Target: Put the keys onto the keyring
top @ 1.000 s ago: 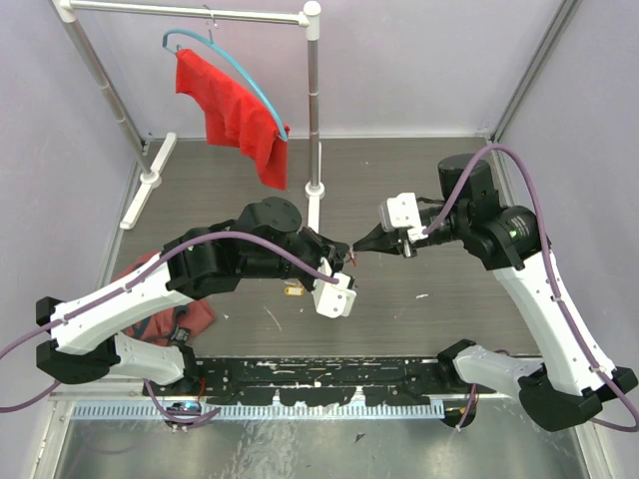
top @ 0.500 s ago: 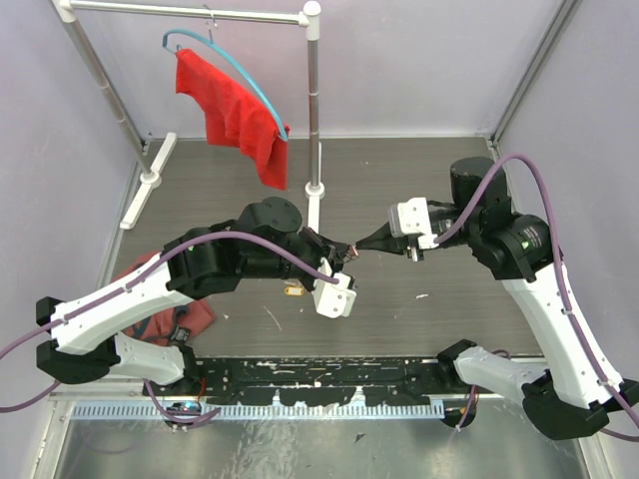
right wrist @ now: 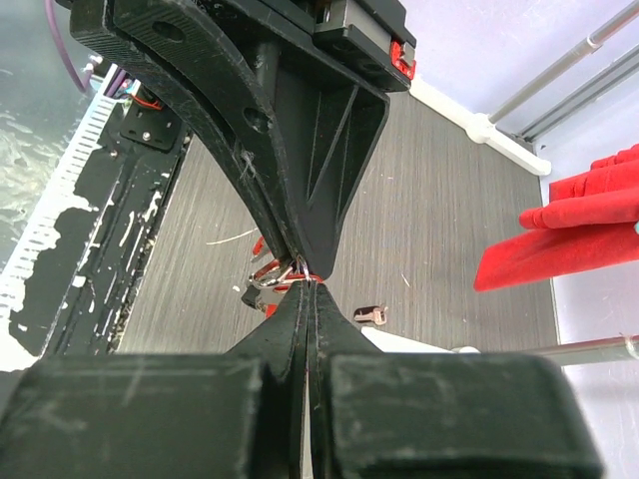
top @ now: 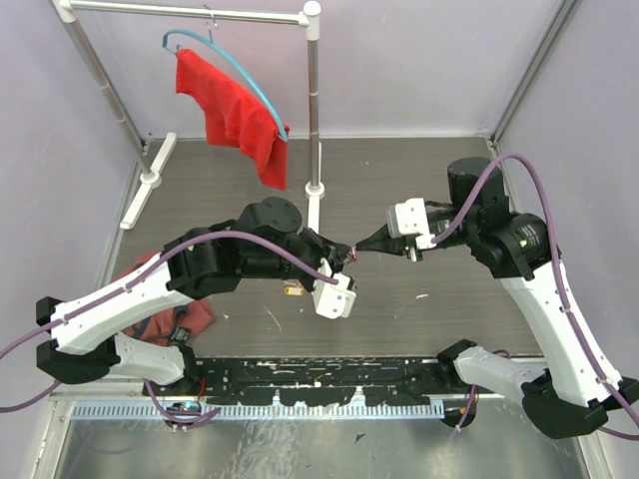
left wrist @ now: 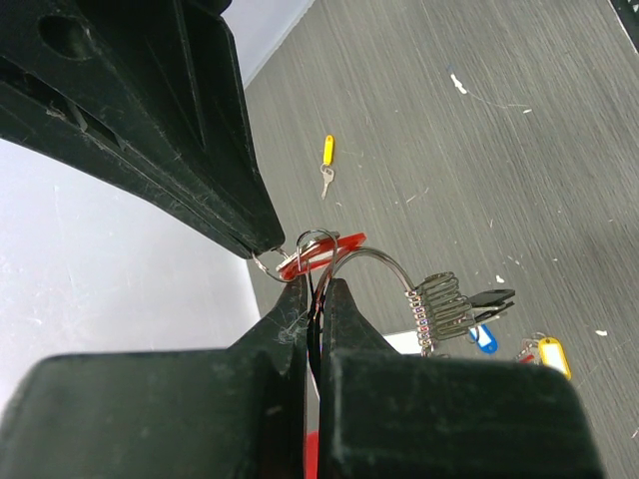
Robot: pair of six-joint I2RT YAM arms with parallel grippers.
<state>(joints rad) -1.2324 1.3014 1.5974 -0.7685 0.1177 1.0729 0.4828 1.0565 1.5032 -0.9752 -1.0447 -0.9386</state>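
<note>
Both grippers meet in mid-air over the table's middle. My left gripper [top: 342, 255] [left wrist: 318, 287] is shut on the keyring [left wrist: 384, 261], a thin silver wire that arcs right to a bunch of key loops with a black tag [left wrist: 491, 297]. My right gripper [top: 359, 246] [right wrist: 311, 287] is shut on a red-tagged key [left wrist: 321, 249], held tip to tip against the left gripper [right wrist: 298, 261] at the ring's end. A brown-tagged key [right wrist: 371, 313] [top: 293, 290] lies on the table below. Whether the red key's loop is on the wire is hidden.
A yellow-tagged key [left wrist: 326, 160] lies alone on the table. Blue [left wrist: 483, 339] and yellow [left wrist: 552, 355] tags show below the bunch. A clothes rack [top: 313, 110] with a red cloth [top: 232, 112] on a blue hanger stands behind. More red cloth [top: 195, 314] lies under my left arm.
My right arm's wrist and elbow have swung slightly to the right while its fingertips stayed at the left gripper. The left arm has not moved.
</note>
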